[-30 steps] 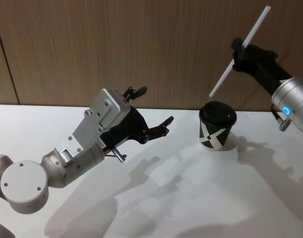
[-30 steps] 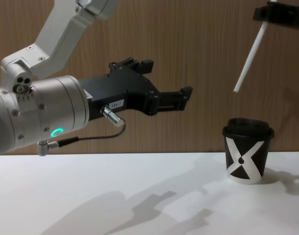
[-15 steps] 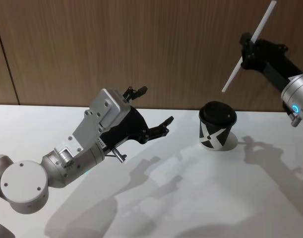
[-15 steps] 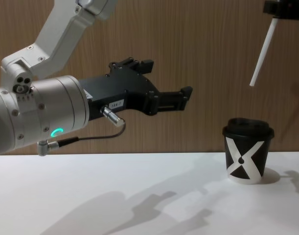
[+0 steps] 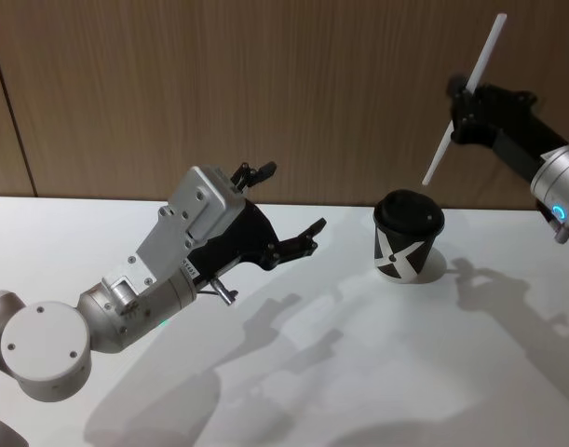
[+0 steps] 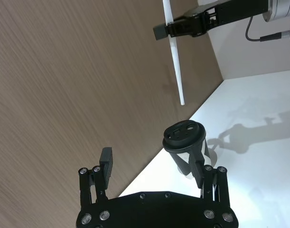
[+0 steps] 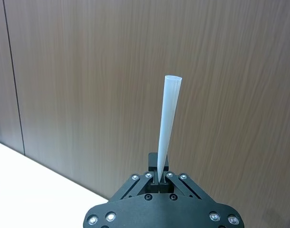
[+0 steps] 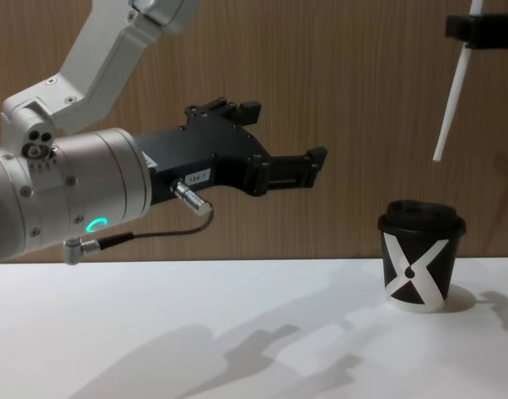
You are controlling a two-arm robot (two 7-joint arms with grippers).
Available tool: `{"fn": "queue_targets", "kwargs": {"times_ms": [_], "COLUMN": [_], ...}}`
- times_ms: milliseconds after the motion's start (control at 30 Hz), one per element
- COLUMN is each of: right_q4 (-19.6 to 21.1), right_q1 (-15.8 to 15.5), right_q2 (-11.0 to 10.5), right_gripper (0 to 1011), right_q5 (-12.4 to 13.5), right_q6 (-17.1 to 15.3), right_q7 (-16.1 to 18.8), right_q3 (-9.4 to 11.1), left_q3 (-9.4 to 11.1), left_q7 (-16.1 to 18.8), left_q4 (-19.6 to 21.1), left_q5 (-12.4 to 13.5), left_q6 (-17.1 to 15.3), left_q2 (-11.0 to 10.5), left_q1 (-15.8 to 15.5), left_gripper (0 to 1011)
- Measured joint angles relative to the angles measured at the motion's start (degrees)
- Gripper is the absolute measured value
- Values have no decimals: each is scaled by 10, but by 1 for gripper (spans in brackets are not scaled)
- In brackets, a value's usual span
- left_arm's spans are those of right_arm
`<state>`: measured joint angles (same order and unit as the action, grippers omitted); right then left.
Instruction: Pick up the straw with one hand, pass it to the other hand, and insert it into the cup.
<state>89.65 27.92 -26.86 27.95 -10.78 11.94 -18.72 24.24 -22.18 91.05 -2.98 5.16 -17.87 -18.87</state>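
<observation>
My right gripper: matt black. Straw: smooth, translucent white plastic. Cup: matt black paper, glossy plastic lid. Table: smooth matt white. Wall: wood-grain, satin.

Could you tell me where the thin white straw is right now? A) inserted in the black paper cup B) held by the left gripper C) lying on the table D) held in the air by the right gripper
D: the right gripper is shut on the thin white straw, whose lower end hangs above the black paper cup.
</observation>
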Motion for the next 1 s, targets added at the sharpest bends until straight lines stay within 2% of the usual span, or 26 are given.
{"fn": "queue_targets", "kwargs": {"times_ms": [400,1000], "right_q4": [-18,-67], "right_q1": [6,23], "right_q2": [-4,9], "right_gripper": [5,5], "right_q5": [-11,-27], "right_q6": [-6,0], "right_q7": [18,36], "right_q3": [-6,-12], "left_q3": [0,0], "left_q7": [0,0], "left_q4": [0,0], "left_q5": [0,0], "left_q6": [0,0], "left_q2": [0,0], "left_q1": [0,0], "left_gripper": [1003,1003]}}
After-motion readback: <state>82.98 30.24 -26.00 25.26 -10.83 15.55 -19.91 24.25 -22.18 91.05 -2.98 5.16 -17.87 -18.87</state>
